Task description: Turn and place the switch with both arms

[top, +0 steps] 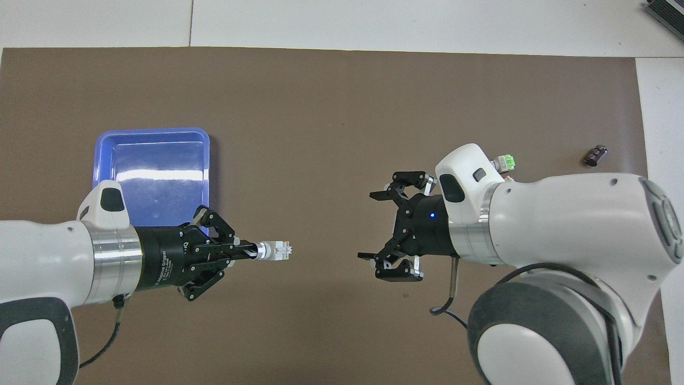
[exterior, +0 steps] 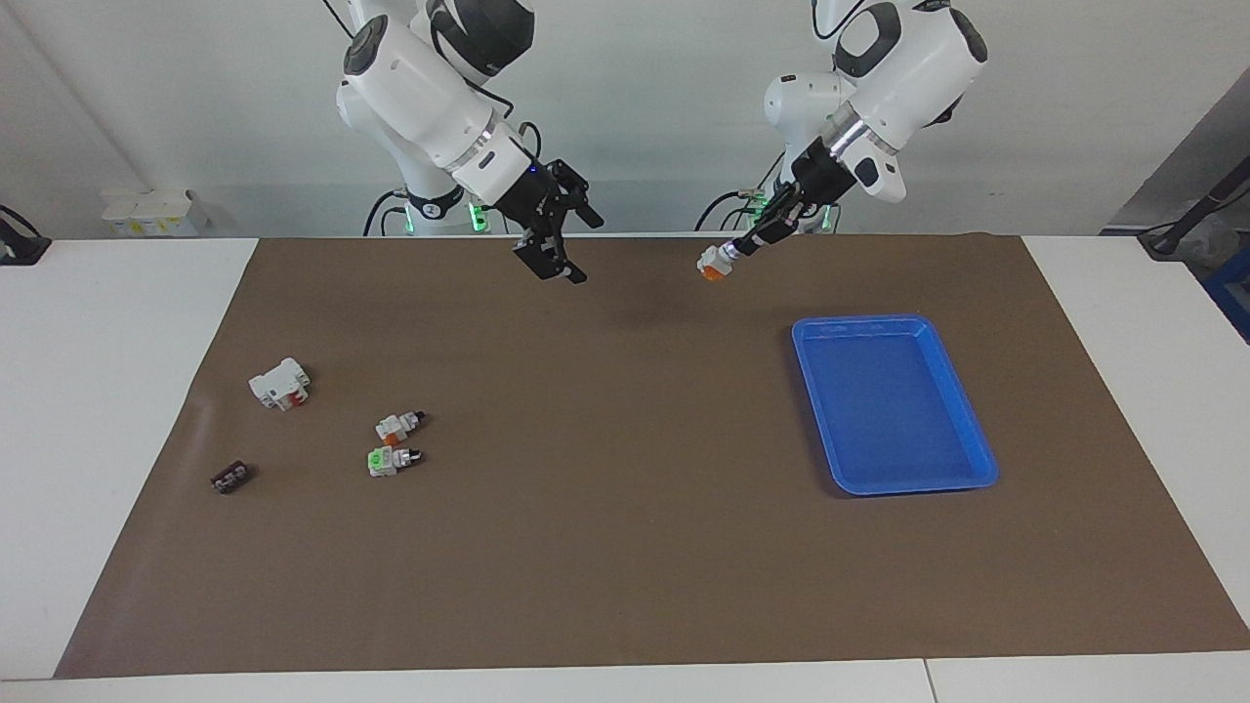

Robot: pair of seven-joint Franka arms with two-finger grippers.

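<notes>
Left gripper hangs in the air over the brown mat, near the robots' edge of it, toward the left arm's end of the table. Fingers pinched together on the switch, gripping it by its black knob tip; the white body and orange end stick out past the fingertips, pointing toward the middle of the table. Switch is clear of the mat, its shadow faint on the mat below. In the overhead view the same gripper holds the switch slanting steeply down, just beside the nearer corner of the blue tray.

Right gripper also in the air, over the mat near the robots' edge, toward the right arm's end. Fingers spread wide apart, holding nothing. Overhead view shows it facing the switch across an open gap, well apart from it.

Blue tray sits on the mat toward the left arm's end, nothing in it.

Toward the right arm's end, on the mat:
- twin switch, white with an orange end and black tip
- green-faced switch, just beside the twin, farther from the robots
- white block with red part, nearer to the robots than the two small switches
- small dark part, closest to the mat's end
</notes>
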